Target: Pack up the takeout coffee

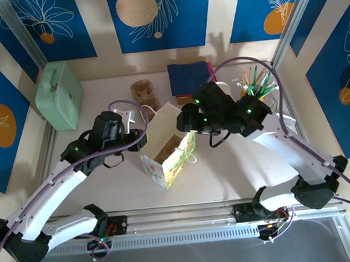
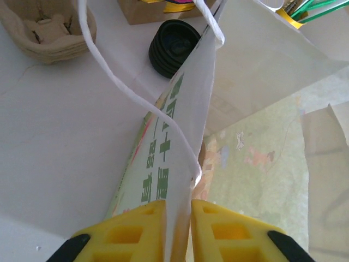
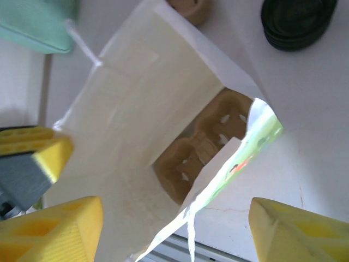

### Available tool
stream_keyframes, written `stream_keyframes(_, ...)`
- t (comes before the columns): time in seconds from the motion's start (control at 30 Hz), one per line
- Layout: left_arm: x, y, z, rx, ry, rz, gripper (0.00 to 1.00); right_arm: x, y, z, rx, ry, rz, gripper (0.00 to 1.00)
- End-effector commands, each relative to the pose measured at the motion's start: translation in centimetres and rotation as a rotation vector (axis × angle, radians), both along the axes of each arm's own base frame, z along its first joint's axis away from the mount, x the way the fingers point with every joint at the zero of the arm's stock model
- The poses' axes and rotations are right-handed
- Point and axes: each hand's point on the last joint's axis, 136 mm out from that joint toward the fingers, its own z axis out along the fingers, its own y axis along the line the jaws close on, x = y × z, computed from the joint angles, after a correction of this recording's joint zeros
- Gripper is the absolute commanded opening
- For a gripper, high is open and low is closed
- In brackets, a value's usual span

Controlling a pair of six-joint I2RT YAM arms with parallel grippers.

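takeout coffee: its position cannot be told from these views. paper bag (image 1: 167, 150) stands open at centre frame of the top view, with a brown pulp cup carrier (image 3: 207, 136) on its floor. left gripper (image 2: 177, 229) is clamped on the bag's rim, the wall pinched between its fingers. right gripper (image 3: 174, 213) is spread wide above the bag's mouth. stack of black lids (image 3: 297, 22) lies at upper right.

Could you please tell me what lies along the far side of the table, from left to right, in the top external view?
mint-green case → brown pulp cup carrier → dark blue flat item → bundle of green straws
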Motion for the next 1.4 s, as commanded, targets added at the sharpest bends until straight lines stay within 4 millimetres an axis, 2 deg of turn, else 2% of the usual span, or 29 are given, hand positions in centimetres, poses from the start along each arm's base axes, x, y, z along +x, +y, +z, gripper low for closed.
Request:
stream_keyframes(0.0,0.0,0.0,0.8,-0.05,-0.024,0.033,0.27,0.3,0.0,-2.3,-0.04,0.093,-0.065,0.71)
stream_keyframes(0.13,-0.3,0.9,1.8,-0.05,-0.061,0.052,0.37,0.5,0.4,-3.8,-0.086,0.168,-0.081,0.7)
stream_keyframes(0.23,-0.5,1.5,2.7,-0.041,-0.088,0.06,0.41,0.3,0.9,-4.6,-0.095,0.208,-0.072,0.67)
stream_keyframes(0.5,-0.9,3.0,4.2,0.003,-0.14,0.075,0.48,0.6,1.7,-5.1,-0.075,0.219,-0.052,0.47)
stream_keyframes(0.57,-0.9,3.4,4.6,0.015,-0.154,0.084,0.49,0.7,1.8,-4.9,-0.071,0.212,-0.043,0.42)
stream_keyframes(0.67,-1.0,4.1,5.3,0.028,-0.177,0.103,0.51,0.9,2.1,-4.5,-0.07,0.191,-0.005,0.26)
stream_keyframes(0.77,-1.2,4.6,5.9,0.03,-0.194,0.112,0.51,1.1,2.4,-4.3,-0.056,0.182,0.018,0.2)
stream_keyframes(0.83,-1.4,4.8,6.1,0.028,-0.2,0.112,0.51,1.3,2.4,-4.4,-0.049,0.191,0.024,0.13)
stream_keyframes(1.1,-1.9,6.3,6.7,0.047,-0.232,0.15,0.52,1.2,3.1,-3.1,-0.044,0.151,0.13,0.05)
stream_keyframes(1.37,-2.3,9.2,7.9,0.057,-0.317,0.256,0.52,-0.4,4.7,-0.2,0.002,-0.031,0.321,0.02)
